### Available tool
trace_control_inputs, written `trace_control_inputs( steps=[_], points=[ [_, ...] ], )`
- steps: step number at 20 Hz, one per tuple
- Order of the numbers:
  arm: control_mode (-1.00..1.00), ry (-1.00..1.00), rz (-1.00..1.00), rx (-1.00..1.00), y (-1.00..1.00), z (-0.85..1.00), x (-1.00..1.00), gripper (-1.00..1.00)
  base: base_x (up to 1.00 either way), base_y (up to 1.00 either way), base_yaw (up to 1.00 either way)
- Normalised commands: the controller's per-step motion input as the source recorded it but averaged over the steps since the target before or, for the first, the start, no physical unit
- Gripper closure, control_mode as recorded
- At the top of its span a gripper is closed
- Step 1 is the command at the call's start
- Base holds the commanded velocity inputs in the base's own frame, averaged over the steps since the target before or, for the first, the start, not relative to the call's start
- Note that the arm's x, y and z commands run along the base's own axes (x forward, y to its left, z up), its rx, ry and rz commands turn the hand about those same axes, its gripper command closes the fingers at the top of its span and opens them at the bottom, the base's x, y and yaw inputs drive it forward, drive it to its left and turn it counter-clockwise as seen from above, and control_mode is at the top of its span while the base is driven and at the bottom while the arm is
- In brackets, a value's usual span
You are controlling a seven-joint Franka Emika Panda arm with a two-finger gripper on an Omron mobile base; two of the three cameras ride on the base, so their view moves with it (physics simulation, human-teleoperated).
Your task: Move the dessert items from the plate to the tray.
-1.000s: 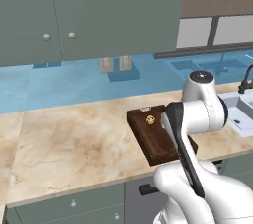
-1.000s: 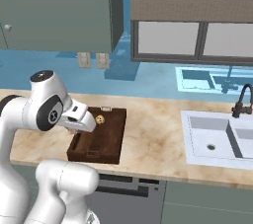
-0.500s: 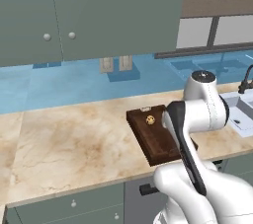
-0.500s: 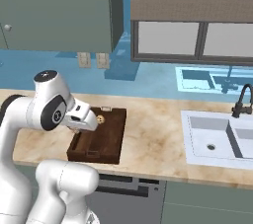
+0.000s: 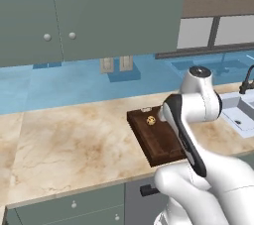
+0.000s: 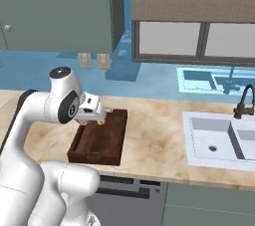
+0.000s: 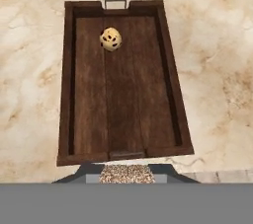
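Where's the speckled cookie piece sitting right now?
The speckled cookie piece lies inside the tray, near the end with the metal handle, in the hand view; the left base view shows it at the tray's far end.

The dark wooden tray [image 6: 99, 140] lies on the marble tabletop [image 6: 154, 140]. The arm reaches over its far end. A white sink [image 6: 219, 140] sits well apart.

Even, bright rendered light, soft faint shadows, slightly coarse, no glare.

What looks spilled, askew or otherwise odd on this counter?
Nothing stands out. The dark brown wooden tray lies flat on the marble counter, and one round tan-yellow speckled dessert piece sits inside it near the handle end.
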Motion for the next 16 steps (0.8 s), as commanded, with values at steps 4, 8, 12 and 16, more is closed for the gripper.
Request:
trace_control_inputs(
  steps=[4, 8, 12, 16],
  points=[
    [-1.00, 0.00, 0.09, 0.00, 0.00, -0.13, 0.60, 1.00, 0.00, 0.00, 0.00],
    [-1.00, 0.01, 0.00, 0.00, 0.04, -0.23, 0.25, 1.00, 0.00, 0.00, 0.00],
    [-1.00, 0.00, 0.00, -0.02, 0.07, -0.41, 0.12, 1.00, 0.00, 0.00, 0.00],
    [-1.00, 0.00, 0.00, -0.01, 0.05, -0.50, 0.04, 1.00, 0.00, 0.00, 0.00]
  ],
)
